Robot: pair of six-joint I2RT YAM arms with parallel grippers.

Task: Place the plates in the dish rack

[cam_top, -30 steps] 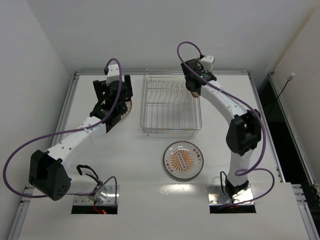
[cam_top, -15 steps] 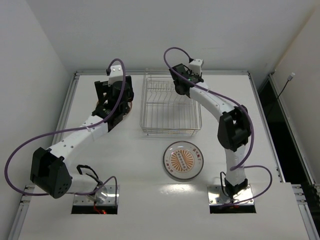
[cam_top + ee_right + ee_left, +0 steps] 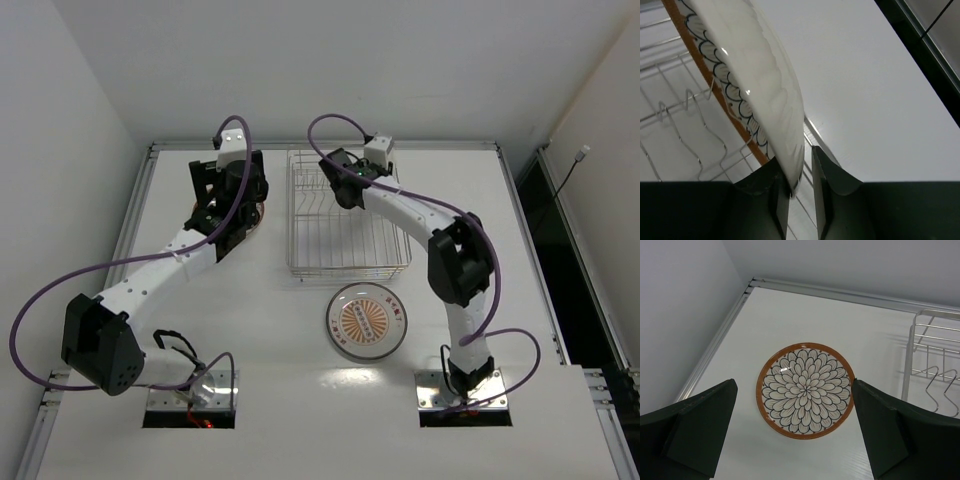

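A small plate (image 3: 805, 390) with an orange rim and petal pattern lies flat on the table, left of the dish rack (image 3: 345, 215). My left gripper (image 3: 794, 385) hangs open above it, one finger on each side. My right gripper (image 3: 801, 155) is over the rack's back part. Another small plate (image 3: 755, 90) stands on edge between its fingers, its rim against the left finger (image 3: 775, 180) with a gap to the right finger (image 3: 827, 170). The jaws stand slightly open. The larger sunburst plate (image 3: 366, 320) lies on the table in front of the rack.
The rack's wire tines (image 3: 670, 125) run under the tilted plate. A raised metal rail (image 3: 840, 292) borders the table's back edge, with the white wall (image 3: 680, 315) close on the left. The rack's corner (image 3: 935, 370) stands right of the left gripper.
The right arm swung left from the rack's right back corner to over its back row, carrying the plate. Its jaws have parted a little. The left arm has barely moved.
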